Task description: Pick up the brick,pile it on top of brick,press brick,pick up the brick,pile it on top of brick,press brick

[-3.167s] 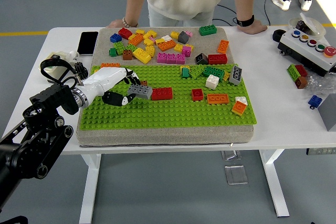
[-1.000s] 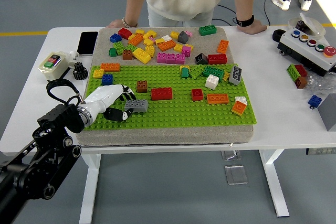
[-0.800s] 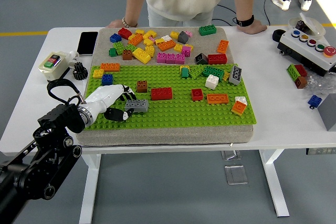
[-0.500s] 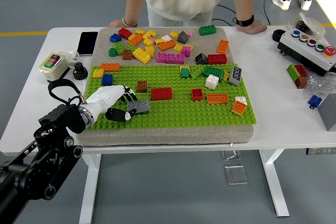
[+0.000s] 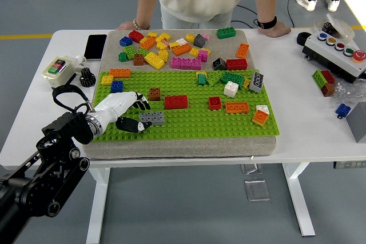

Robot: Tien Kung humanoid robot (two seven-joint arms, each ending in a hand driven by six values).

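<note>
The left hand point(image 5: 121, 111) reaches in from the left over the near-left part of the green baseplate point(image 5: 189, 119), and its fingers are open by the left end of a grey brick point(image 5: 152, 119), thumb on the near side, the other fingers clear of it, so it has no grip on that one. The grey brick sits flat on the plate, not held. Just beyond the fingertips sits a small brown brick point(image 5: 154, 94), and a little further right of it a long red brick point(image 5: 176, 102), both close to the hand and either one a likely base for the stack, by my reading. Further right, well away from the hand, a small red brick point(image 5: 215, 103), an orange brick point(image 5: 237, 107) and a white one point(image 5: 231, 88) stand apart on the plate. The loose heap of coloured bricks point(image 5: 171, 47) lies at the far side, near the person leaning on the table's edge. No stack shows anywhere near the hand, so I judge the grey brick has been picked up and let go again on the plate while both pilings, both presses and the second pick-up remain. The right hand is not in sight.
</note>
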